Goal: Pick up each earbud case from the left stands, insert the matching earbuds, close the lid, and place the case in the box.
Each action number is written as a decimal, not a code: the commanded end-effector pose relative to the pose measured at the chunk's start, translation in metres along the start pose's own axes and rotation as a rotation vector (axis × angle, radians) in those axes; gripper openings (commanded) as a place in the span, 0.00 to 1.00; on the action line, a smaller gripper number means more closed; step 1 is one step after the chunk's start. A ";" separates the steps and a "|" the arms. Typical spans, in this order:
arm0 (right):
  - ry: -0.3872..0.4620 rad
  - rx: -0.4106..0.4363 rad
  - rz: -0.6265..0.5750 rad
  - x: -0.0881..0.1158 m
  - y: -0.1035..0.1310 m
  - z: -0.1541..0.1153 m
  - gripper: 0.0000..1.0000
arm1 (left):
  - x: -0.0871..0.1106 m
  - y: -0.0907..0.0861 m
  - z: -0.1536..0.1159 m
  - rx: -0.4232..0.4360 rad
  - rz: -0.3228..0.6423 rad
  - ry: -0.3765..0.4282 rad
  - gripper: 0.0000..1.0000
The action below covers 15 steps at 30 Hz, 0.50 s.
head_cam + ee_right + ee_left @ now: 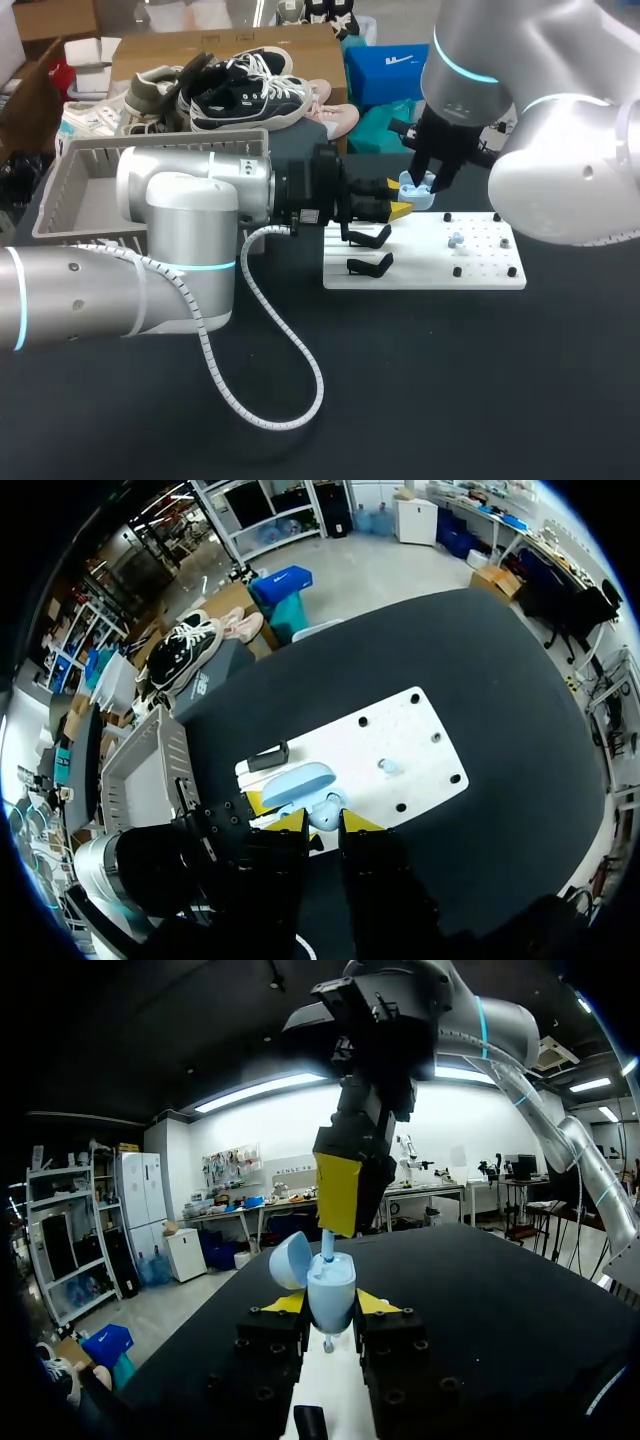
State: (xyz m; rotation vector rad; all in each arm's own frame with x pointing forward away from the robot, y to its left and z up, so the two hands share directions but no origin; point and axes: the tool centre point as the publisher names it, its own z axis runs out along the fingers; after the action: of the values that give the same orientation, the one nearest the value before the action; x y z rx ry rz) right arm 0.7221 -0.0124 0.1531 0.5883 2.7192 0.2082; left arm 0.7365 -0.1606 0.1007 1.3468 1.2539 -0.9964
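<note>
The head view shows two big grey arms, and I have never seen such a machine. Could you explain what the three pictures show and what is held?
These are two robot arms at a black table. One camera looks down from above; the two round pictures come from cameras on the wrists. The left gripper holds a light blue earbud case, lid open. The right gripper, above it, holds an earbud at the case's opening. On the table lie a white stand board, a second earbud on it, and a grey box.

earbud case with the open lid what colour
The earbud case is light blue, clearest in the left wrist view.
</note>
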 end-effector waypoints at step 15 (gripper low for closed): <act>0.036 -0.027 -0.028 0.004 0.000 0.008 0.13 | 0.000 -0.001 0.000 -0.003 0.001 -0.001 0.00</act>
State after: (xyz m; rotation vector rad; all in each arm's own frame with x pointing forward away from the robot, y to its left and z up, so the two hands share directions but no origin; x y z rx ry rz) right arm 0.7212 -0.0101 0.1450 0.5675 2.7459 0.2195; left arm 0.7363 -0.1607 0.1007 1.3469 1.2538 -0.9966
